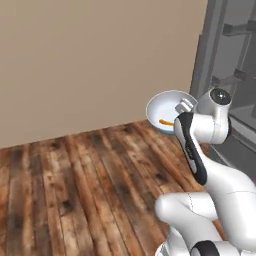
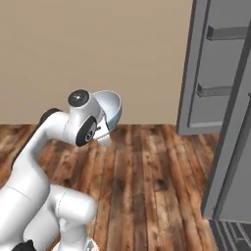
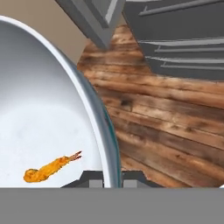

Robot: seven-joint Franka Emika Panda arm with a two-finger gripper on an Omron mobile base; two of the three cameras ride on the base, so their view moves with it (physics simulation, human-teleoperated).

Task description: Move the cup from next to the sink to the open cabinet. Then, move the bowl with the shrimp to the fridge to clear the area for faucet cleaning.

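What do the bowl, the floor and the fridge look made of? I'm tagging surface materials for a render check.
Bowl: likely glazed ceramic, smooth white inside with a soft sheen. Floor: wood planks, with visible grain and dark knots, worn matte. Fridge: looks like grey metal or plastic, flat and uniform; hard to tell which.

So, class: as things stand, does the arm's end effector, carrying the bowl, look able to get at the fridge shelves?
Probably yes. The end effector grips the bowl with the shrimp; the fridge stands open, and nothing sits between them but bare wooden floor.
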